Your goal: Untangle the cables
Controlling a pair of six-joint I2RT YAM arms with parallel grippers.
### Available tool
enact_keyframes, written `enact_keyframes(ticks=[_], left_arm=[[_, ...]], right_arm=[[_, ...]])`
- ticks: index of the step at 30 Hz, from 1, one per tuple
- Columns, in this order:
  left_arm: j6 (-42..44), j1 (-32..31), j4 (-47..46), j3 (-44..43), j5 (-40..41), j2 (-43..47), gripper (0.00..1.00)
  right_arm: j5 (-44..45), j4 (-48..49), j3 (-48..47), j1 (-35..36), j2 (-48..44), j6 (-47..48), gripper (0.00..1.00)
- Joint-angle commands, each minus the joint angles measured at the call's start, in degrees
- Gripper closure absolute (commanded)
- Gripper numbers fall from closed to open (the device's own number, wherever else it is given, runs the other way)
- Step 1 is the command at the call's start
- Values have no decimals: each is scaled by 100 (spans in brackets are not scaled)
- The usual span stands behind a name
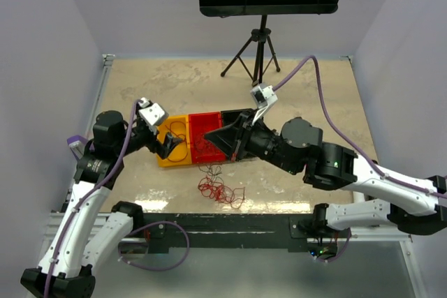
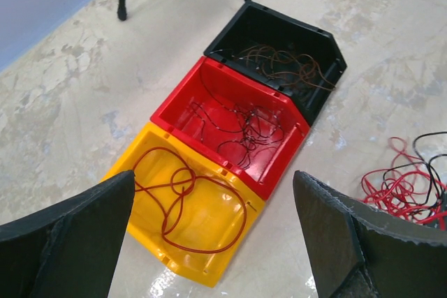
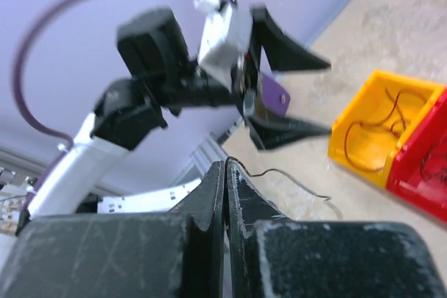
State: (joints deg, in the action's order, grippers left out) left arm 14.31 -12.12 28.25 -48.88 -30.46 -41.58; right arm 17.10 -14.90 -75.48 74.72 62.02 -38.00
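Left tool wide open over the yellow bin. Right tool clamped shut on one thin dark cable — the other cables lie tangled on the desk, near the red bin.

From above, the right arm is covering most of the black bin beside the red bin. From the left wrist, the cable tangle right of the red bin is running off the frame. In the blurred right wrist view, one end of a thin dark cable is hiding between the closed fingertips of the right gripper.
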Motion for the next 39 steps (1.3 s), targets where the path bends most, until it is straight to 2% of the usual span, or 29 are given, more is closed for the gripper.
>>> enact_keyframes(ticks=[1,6,11,14,20,23,26,28,33,34,37,39], left_arm=[[98,25,-74,107,-697,229,0],[222,25,67,98,-1768,352,0],[-226,17,-425,458,-3033,748,0],[-253,-1,-680,678,-3142,836,0],[844,-10,82,626,-3466,397,0],[1127,-10,93,678,-3485,274,0],[628,-10,-721,862,-3519,274,1],[250,-62,-1267,942,-3625,213,5],[169,-334,-1331,837,-4020,-227,26],[195,-413,-1348,837,-4021,-262,34],[-294,-511,-2040,915,-3968,-236,74],[-691,-511,-2489,977,-3889,-192,93]], right_arm=[[206,-84,-686,25,205,617,100],[-110,65,-1319,17,469,838,100],[-199,268,-1653,17,592,987,100],[-155,277,-2030,17,706,1145,100],[-313,373,-2699,16,794,1383,100],[-391,417,-2919,25,785,1435,100],[-532,470,-2981,25,812,1427,100],[-576,505,-2972,25,838,1392,100],[-620,681,-3007,25,829,1339,100],[-629,698,-3025,17,838,1339,100],[-682,742,-3130,25,891,1321,100],[-691,751,-3165,16,926,1321,100]])
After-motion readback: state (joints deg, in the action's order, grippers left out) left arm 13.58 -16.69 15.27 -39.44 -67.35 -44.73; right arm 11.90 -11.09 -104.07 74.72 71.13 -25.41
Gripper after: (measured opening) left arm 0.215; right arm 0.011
